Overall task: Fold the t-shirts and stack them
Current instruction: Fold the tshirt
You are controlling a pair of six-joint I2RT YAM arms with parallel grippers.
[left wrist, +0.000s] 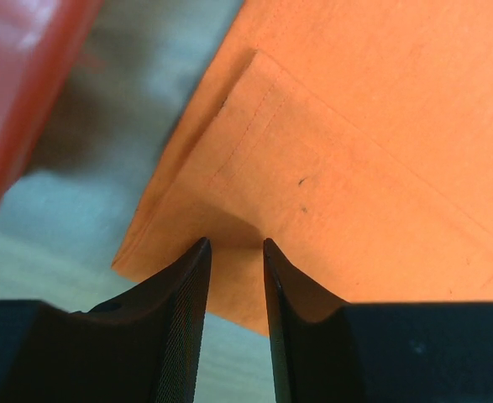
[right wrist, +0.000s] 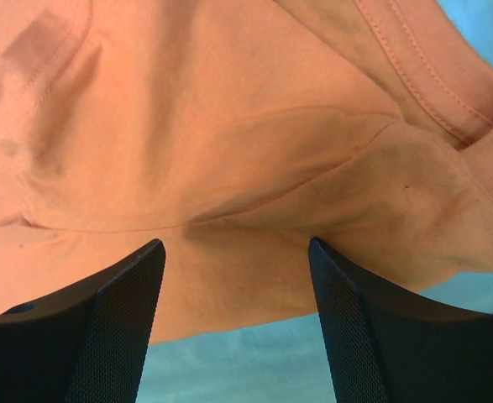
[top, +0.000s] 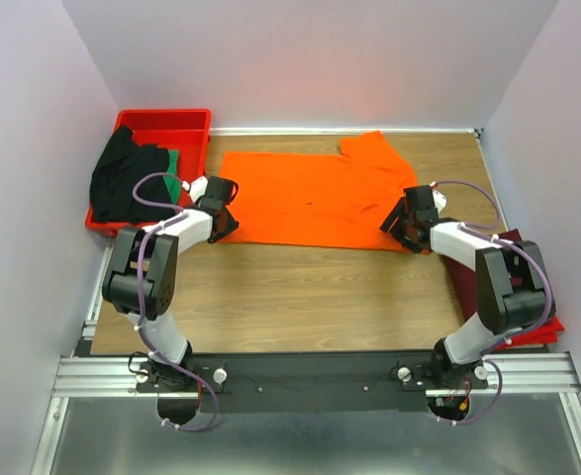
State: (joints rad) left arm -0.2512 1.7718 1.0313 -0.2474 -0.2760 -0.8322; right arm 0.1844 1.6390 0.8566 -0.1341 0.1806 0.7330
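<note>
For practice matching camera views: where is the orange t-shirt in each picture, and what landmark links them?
Top external: orange t-shirt spread across the far middle of the table.
Left wrist: the shirt's hemmed corner fills the upper right.
Right wrist: the shirt, wrinkled, fills nearly the whole frame.
Shared landmark: the shirt's near edge against bare table.

wooden table (top: 300,297) | orange t-shirt (top: 310,198) spread flat | red tray (top: 161,129) far-left corner

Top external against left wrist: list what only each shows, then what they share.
Only top external: black shirt and green shirt in the tray, right gripper open at the right end of the orange shirt. Only left wrist: hem stitching at that shirt's corner. Both: orange shirt, tray, left gripper open at the shirt's left edge.
</note>
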